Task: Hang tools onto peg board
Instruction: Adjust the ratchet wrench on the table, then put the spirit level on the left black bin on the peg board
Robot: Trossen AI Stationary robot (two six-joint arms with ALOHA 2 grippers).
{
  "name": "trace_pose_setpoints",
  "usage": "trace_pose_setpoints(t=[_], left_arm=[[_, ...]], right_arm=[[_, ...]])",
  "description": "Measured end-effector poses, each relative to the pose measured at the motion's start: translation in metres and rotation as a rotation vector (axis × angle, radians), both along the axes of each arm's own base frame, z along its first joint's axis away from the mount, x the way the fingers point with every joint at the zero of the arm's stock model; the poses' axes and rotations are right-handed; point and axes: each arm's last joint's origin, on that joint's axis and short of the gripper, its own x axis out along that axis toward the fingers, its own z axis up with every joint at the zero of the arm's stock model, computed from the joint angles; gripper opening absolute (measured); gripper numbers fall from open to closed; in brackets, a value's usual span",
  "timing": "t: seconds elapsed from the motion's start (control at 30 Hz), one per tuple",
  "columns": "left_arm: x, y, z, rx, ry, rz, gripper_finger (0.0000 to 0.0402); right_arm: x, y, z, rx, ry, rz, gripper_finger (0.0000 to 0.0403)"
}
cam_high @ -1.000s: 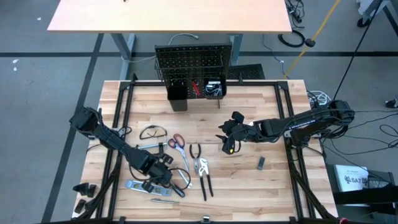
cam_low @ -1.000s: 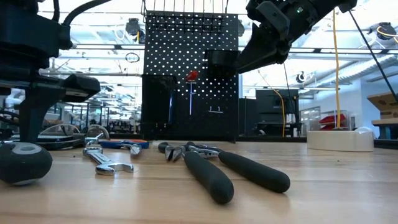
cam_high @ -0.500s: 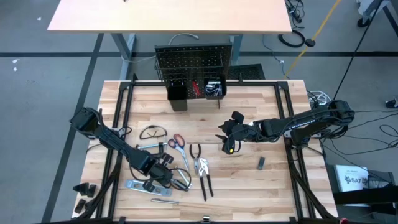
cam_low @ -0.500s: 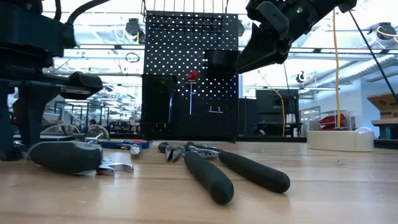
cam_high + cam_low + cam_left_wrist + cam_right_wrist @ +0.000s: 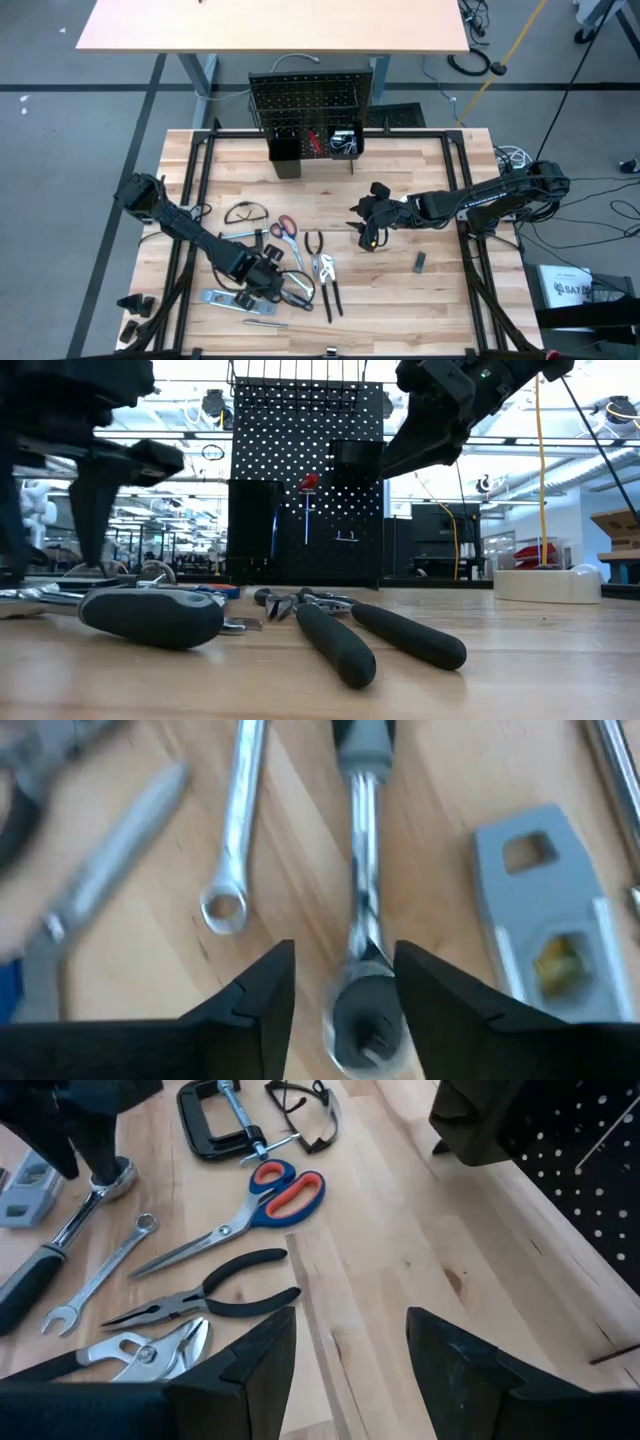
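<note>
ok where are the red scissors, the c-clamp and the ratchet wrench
red-handled scissors [image 5: 285, 1190], right wrist view, on the red handle loops
black C-clamp [image 5: 205, 1125], right wrist view, on the black frame
ratchet wrench [image 5: 362, 1015], left wrist view, on the round head between the left gripper's fingers

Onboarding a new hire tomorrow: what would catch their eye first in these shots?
Probably the hand tools strewn over the table's near-left part: red scissors, black pliers and a C-clamp stand out. The left tool hangs over them with its fingers open astride the ratchet head, next to a grey level. At the far edge, the black pegboard stands upright, and the right tool waits mid-table.
</note>
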Motion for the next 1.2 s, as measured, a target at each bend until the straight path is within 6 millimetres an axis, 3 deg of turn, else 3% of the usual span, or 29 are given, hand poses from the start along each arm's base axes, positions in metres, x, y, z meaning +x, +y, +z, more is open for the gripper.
trace_pose_setpoints(t=[0.23, 0.5, 0.8, 1.2], left_arm=[[-0.018, -0.006, 0.02, -0.2, 0.24, 0.176, 0.0175], [-0.05, -0.034, 0.037, -0.181, 0.155, 0.296, 0.0176], [-0.069, -0.061, 0.028, -0.093, 0.059, 0.205, 0.0176], [-0.066, -0.067, 0.002, -0.06, 0.188, 0.374, 0.0176]], right_arm=[[0.0, 0.0, -0.001, -0.007, 0.008, 0.004, 0.0185], [-0.002, 0.0, -0.002, -0.034, 0.037, 0.021, 0.0185], [-0.002, 0.0, -0.002, -0.045, 0.043, 0.029, 0.0185], [-0.002, 0.001, -0.003, -0.009, 0.046, 0.074, 0.0185]])
